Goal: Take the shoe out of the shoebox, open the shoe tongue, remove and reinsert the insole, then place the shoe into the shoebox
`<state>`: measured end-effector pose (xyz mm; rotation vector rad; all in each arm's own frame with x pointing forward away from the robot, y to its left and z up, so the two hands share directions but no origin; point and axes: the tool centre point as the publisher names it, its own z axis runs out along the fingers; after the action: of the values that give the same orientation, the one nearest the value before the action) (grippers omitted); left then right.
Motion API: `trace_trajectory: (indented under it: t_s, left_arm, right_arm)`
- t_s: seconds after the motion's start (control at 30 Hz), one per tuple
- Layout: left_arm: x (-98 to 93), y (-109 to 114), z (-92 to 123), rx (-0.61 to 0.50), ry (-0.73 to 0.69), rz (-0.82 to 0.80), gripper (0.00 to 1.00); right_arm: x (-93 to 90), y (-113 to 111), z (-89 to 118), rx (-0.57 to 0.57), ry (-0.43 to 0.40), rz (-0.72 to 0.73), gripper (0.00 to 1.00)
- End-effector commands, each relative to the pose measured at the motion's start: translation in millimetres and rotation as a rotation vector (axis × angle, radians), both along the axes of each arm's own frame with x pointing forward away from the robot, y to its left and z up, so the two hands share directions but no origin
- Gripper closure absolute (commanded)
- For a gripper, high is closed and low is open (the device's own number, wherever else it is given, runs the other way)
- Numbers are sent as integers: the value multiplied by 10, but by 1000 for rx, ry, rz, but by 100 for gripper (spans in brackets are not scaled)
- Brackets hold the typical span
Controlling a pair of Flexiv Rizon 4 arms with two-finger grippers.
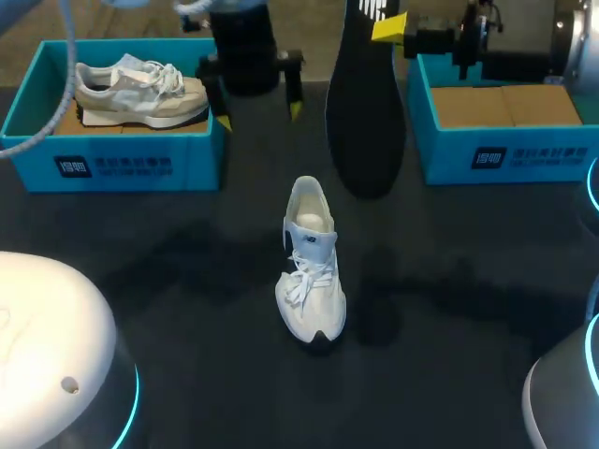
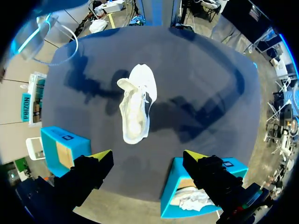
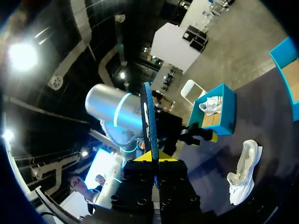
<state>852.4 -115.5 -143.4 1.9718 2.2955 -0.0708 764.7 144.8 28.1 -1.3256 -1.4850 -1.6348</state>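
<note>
A white shoe (image 1: 309, 267) stands in the middle of the dark table (image 1: 187, 309), its tongue pulled up and its toe toward the near edge. High over the far side, my right gripper (image 1: 387, 28) is shut on the top of the black insole (image 1: 365, 112), which hangs down above the table. In the right wrist view the insole (image 3: 149, 119) shows edge-on between the fingers of the right gripper (image 3: 152, 161). My left gripper (image 1: 259, 116) hangs open above the far edge, holding nothing. Seen from the left wrist, the shoe (image 2: 135, 102) lies well ahead of the open left gripper (image 2: 147, 158).
At the far left stands a blue shoebox (image 1: 112, 164) with a grey-and-white shoe (image 1: 140, 92) in it. A second blue shoebox (image 1: 505, 154) at the far right shows only its cardboard floor. Both boxes (image 2: 63, 149) (image 2: 177, 196) flank the left gripper.
</note>
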Motion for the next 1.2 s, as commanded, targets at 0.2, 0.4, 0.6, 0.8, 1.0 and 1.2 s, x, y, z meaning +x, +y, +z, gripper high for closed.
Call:
trace_trajectory:
  t_s: [0.2, 0.4, 0.6, 0.8, 1.0, 1.2]
  left_arm:
    - [-88, 231, 214, -239, -17, -1, 0]
    - [-88, 231, 214, -239, -17, -1, 0]
    - [-87, 462, 83, -395, -3, 1, 0]
    - [-62, 626, 141, -644, 26, -10, 0]
    - [-58, 645, 284, -808, -18, -38, 0]
    - [-79, 604, 465, -956, -78, -73, 0]
  right_arm:
    - [328, 91, -101, -14, 74, -9, 100]
    - [433, -28, -239, -16, 146, -23, 100]
    - [602, -66, -421, 5, 243, -31, 100]
    - [816, -38, -532, 11, 321, -30, 100]
    - [1044, 27, -583, 0, 408, 15, 100]
    - [1197, 94, -605, -4, 472, 49, 100]
